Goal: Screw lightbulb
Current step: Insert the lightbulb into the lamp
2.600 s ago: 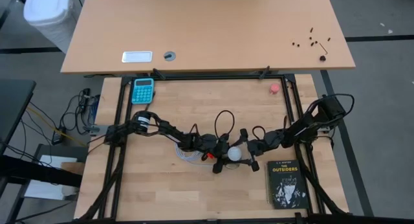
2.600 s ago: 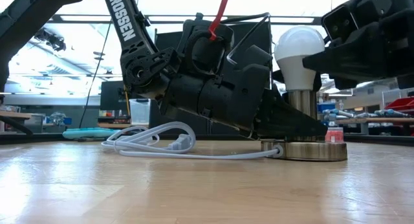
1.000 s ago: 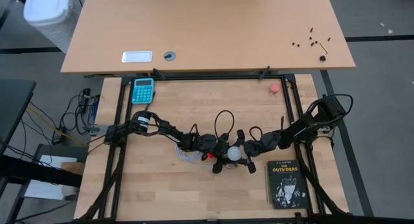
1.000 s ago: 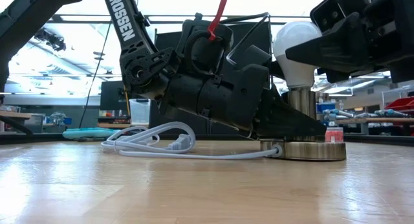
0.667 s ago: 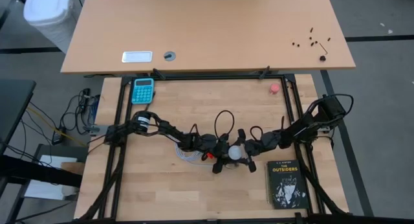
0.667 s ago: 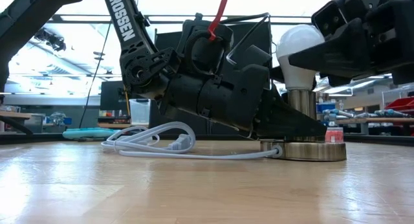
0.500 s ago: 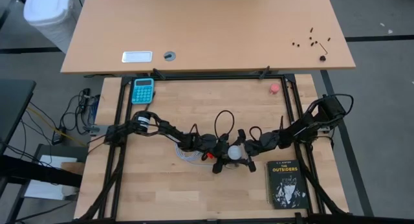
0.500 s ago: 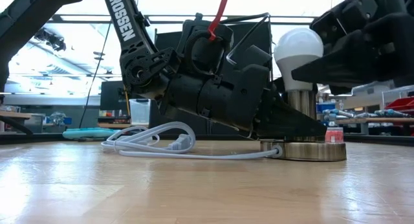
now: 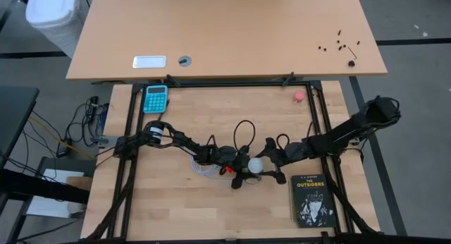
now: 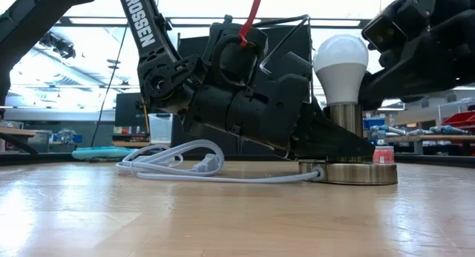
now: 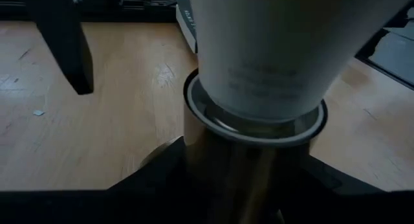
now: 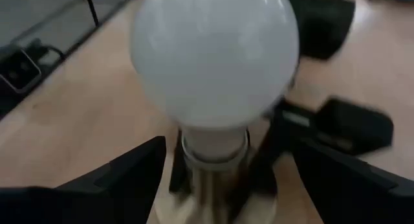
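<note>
The white frosted lightbulb (image 10: 341, 64) stands upright with its base in a brass socket post (image 10: 346, 119) on a round base disc (image 10: 360, 173); it also shows in the high view (image 9: 254, 165). My left gripper (image 9: 246, 168) is shut on the socket post below the bulb. My right gripper (image 9: 268, 160) is open, just to the right of the bulb. In the right wrist view its fingers (image 12: 126, 179) stand on either side of the bulb (image 12: 213, 56) without touching it. My left gripper pinches the brass socket post (image 11: 249, 162) between its two fingers (image 11: 149, 182), just under the collar that holds the bulb. The fingers come from the table's left, slanting down. The socket stands upright with its base disc on the table.
The socket's white cord (image 10: 185, 160) lies coiled behind my left gripper. A black book (image 9: 311, 198) lies near the front right. A teal calculator (image 9: 156, 98) lies far left and a small pink-red round object (image 9: 299, 96) far right. A second desk (image 9: 225, 32) stands beyond.
My right gripper had a finger across the bulb's globe; it has let go and drawn back a little toward the table's right edge, and its arm has turned. The bulb stays upright in the socket.
</note>
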Available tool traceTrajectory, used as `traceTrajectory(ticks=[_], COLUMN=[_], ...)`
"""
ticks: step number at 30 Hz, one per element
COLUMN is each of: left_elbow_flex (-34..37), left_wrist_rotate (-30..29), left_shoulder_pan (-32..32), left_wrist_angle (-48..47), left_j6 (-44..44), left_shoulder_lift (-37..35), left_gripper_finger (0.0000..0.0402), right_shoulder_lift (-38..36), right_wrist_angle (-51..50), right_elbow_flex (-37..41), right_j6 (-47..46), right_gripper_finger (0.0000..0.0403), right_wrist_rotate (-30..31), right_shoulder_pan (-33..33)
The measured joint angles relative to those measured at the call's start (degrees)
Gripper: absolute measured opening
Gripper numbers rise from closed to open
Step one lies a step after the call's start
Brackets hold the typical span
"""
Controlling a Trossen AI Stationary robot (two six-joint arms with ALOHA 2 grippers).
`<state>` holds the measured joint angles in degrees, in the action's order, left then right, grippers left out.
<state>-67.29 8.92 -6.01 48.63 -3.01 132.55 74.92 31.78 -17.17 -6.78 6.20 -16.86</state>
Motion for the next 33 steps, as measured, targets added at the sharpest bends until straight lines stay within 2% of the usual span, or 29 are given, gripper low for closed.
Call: traceTrajectory(ticks=[5, 11, 26, 33], left_elbow_flex=[0.0, 0.0, 0.0, 0.1], left_wrist_rotate=[-2.7, -4.8, -6.7, -7.6], left_shoulder_pan=[-0.1, 0.0, 0.0, 0.0], left_wrist_angle=[-0.1, 0.2, 0.9, 1.3], left_j6=[1.7, 3.8, 3.8, 3.3], left_shoulder_lift=[0.0, 0.0, 0.0, 0.1], left_gripper_finger=[0.0193, 0.0193, 0.0193, 0.0193], right_shoulder_lift=[-4.9, -3.1, 16.9, 20.1], right_wrist_angle=[-24.0, -47.8, -77.8, -81.1], right_elbow_flex=[-7.2, -20.7, -49.1, -55.1], right_j6=[-3.2, -6.4, -12.2, -12.3], right_gripper_finger=[0.0348, 0.0348, 0.0348, 0.0342], right_wrist_rotate=[0.2, 4.8, 4.9, 4.9], right_shoulder_pan=[-1.0, -1.8, -2.1, -2.1])
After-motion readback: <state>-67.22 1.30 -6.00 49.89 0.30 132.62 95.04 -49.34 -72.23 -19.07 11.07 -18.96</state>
